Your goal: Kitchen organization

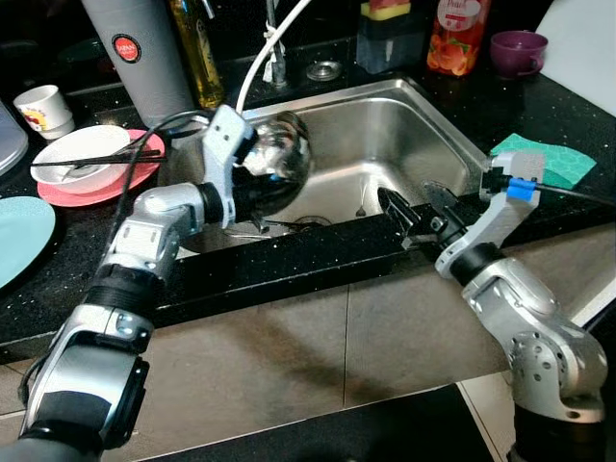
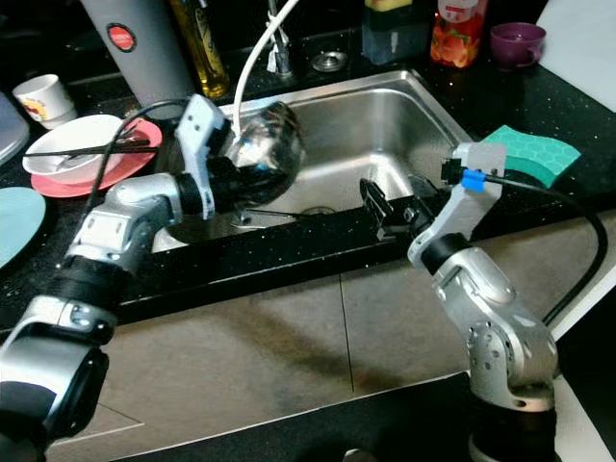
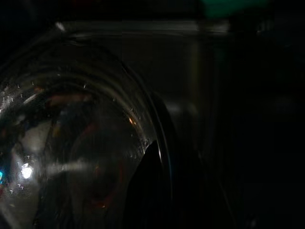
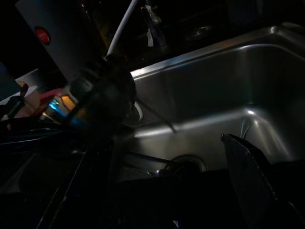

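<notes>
Over a stainless sink [image 1: 443,130] sunk into a black bench [image 1: 289,260], the robot's left gripper [image 1: 252,188] has its jaws closed on the rim of a shiny metal bowl [image 1: 279,154], which it holds tilted above the basin's left side, mouth turned partly toward the arm; the tilt reads as a way to let water run off into the sink instead of onto the bench. The left wrist view backs the grip, with a dark finger [image 3: 145,191] lying against the bowl's curved wall. The right gripper [image 1: 416,214] hovers at the sink's front edge, jaws parted wide and empty, apparently ready to take or steady the bowl. Utensils lie near the drain [image 4: 187,164] at the basin bottom. Toward the bench's left edge a white bowl [image 1: 82,154] with chopsticks [image 1: 96,159] across it sits on a pink plate [image 1: 130,178]. A green sponge cloth [image 1: 544,159] lies at the sink's right edge, while a grey canister [image 1: 140,58] and bottles line the back.
</notes>
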Controlling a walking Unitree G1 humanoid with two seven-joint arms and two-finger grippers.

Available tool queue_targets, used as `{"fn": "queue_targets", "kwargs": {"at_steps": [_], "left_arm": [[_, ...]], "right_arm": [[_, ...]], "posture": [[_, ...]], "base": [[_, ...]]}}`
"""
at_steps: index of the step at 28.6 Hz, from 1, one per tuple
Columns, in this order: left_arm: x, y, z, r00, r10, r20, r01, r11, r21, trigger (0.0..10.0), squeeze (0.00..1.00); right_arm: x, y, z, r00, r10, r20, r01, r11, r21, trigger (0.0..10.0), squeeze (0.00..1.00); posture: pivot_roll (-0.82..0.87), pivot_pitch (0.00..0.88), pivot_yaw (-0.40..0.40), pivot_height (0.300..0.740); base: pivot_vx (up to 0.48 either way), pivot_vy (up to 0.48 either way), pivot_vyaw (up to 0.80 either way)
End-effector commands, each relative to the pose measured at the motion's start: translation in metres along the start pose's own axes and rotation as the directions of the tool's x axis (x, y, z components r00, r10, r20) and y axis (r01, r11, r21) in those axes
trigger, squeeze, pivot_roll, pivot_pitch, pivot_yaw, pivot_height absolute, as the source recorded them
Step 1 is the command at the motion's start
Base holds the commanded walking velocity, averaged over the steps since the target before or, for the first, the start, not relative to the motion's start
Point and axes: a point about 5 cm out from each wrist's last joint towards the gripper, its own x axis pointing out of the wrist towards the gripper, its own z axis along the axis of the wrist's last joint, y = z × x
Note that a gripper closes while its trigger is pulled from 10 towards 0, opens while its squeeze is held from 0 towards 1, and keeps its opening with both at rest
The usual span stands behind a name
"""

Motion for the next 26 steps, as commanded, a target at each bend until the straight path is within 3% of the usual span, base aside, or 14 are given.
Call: {"fn": "queue_targets", "kwargs": {"at_steps": [1,3,9,23,24,26], "left_arm": [[-0.011,0.01,-0.006,0.996,0.014,-0.088,-0.009,0.998,0.056,10.0,0.0],[-0.014,0.016,-0.016,0.984,0.032,-0.177,-0.013,0.994,0.108,10.0,0.0],[-0.013,0.018,-0.03,0.97,0.048,-0.238,-0.022,0.994,0.111,10.0,0.0],[-0.005,0.006,-0.044,0.981,-0.048,-0.189,0.055,0.998,0.028,10.0,0.0],[-0.005,0.006,-0.045,0.981,-0.058,-0.185,0.063,0.998,0.024,10.0,1.0],[-0.005,0.006,-0.044,0.981,-0.061,-0.183,0.067,0.997,0.026,10.0,1.0]], "right_arm": [[-0.003,0.003,0.002,1.0,0.014,-0.007,-0.013,1.0,0.008,10.0,0.0],[-0.004,0.004,0.004,1.0,0.018,-0.008,-0.018,1.0,0.01,10.0,0.0],[-0.005,0.006,0.006,1.0,0.02,-0.014,-0.02,1.0,0.012,10.0,0.0],[-0.006,0.008,0.008,1.0,0.019,-0.024,-0.019,1.0,0.013,10.0,0.0],[-0.006,0.008,0.008,1.0,0.018,-0.024,-0.017,1.0,0.015,10.0,0.0],[-0.005,0.008,0.008,1.0,0.016,-0.023,-0.016,1.0,0.016,10.0,0.0]], "posture": [[-0.11,0.114,0.124,0.74],[-0.12,0.117,0.125,0.74],[-0.12,0.12,0.121,0.74],[-0.12,0.119,0.12,0.74],[-0.12,0.116,0.122,0.74],[-0.12,0.116,0.122,0.74]], "base": [[0.0,0.0,0.0],[0.0,0.0,0.0],[0.0,0.0,0.0],[0.0,0.0,0.0],[0.0,0.0,0.0],[0.0,0.0,0.0]]}}
